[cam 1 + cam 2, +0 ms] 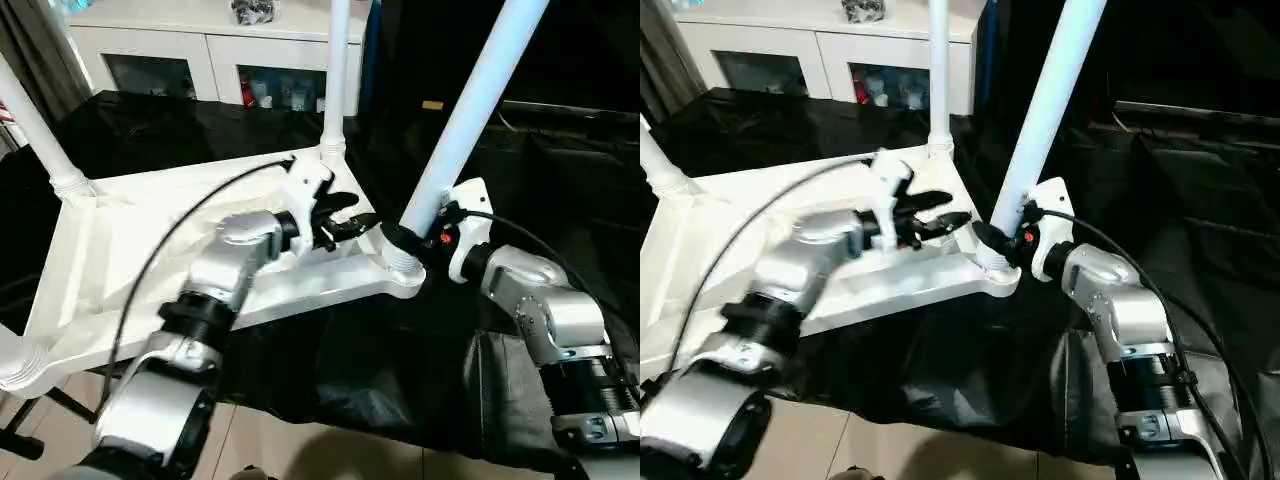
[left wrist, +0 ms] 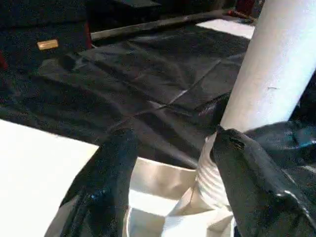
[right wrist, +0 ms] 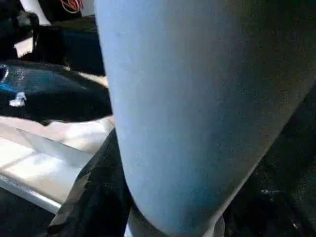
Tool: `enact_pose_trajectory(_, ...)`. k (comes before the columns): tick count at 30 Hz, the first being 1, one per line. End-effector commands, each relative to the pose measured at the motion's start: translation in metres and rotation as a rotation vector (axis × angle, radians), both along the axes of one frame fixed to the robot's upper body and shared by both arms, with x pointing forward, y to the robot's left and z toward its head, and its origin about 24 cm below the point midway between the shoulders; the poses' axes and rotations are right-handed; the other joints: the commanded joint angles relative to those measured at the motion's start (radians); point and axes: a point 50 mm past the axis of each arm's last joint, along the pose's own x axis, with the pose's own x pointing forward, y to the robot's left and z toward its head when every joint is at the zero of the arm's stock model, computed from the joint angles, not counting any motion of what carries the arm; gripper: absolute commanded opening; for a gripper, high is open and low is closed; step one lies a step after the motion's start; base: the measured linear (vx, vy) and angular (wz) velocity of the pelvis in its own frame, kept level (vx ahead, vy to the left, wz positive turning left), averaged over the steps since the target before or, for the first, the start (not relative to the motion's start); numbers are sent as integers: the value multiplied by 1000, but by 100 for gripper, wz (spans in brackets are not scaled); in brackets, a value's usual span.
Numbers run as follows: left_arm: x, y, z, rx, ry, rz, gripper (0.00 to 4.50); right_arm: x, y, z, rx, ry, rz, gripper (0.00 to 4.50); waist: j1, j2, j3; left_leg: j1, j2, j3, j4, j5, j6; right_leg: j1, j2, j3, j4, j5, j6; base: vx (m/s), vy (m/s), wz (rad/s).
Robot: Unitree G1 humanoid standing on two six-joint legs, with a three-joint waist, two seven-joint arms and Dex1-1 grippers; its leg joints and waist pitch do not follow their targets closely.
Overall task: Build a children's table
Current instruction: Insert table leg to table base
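Observation:
The children's table lies upside down on a black cloth, its white top point(image 1: 130, 250) facing me with the rim up. Four legs stand in corner sockets: one at the back point(image 1: 337, 70), one at the left point(image 1: 35, 130), one at the near left corner and a long one at the near right corner point(image 1: 470, 110). My right gripper point(image 1: 403, 240) is shut on the base of that near right leg point(image 3: 197, 98), just above its socket. My left gripper point(image 1: 345, 215) hovers open over the rim just left of the same corner, and its black fingers point(image 2: 106, 182) stand apart beside the leg point(image 2: 266, 74).
A white cabinet point(image 1: 200, 45) with glass doors stands behind the table. The black cloth point(image 1: 330, 390) hangs over the front edge towards a tiled floor point(image 1: 300, 450). A black cable point(image 1: 160, 250) loops over the left forearm. Dark furniture stands at the right.

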Motion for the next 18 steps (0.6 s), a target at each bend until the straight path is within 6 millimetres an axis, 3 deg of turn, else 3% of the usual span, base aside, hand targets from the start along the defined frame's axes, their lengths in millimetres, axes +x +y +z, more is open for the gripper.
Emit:
enact_pose_trajectory(1, 1, -1, -2, 52, -11, -7, 289, 0, -2, 1, -23, -24, -13, 193, -1, -2, -84, 13, 23, -7, -60, -136, 23, 66, -56, 33, -60, -31, -248, 0, 0, 0)
enact_pose_trajectory(6, -20, -1, -25, 143, 114, -207, 289, 0, -9, -1, -52, -21, -34, 193, -2, -3, -82, 12, 25, -5, -61, -137, 32, 62, -58, 34, -62, -56, -259, 0, 0, 0)
enact_pose_trajectory(12, -25, 2, -46, 254, 127, -215, 289, 1, -9, -2, -58, -23, -36, 193, -4, 0, -80, 16, 26, -7, -65, -179, 17, 60, -58, 34, -69, -118, -238, 0, 0, 0)
enact_pose_trajectory(16, -27, 5, -56, 289, 148, -207, 289, 1, -8, -2, -62, -23, -28, 193, -4, 0, -82, 14, 25, -7, -63, -162, 21, 61, -57, 35, -65, -79, -244, 0, 0, 0)
enact_pose_trajectory(18, -26, 8, -59, 310, 132, -190, 252, 0, -7, -3, -66, -22, -22, 193, -3, 1, -83, 13, 25, -8, -63, -158, 26, 62, -57, 34, -65, -69, -246, 0, 0, 0)
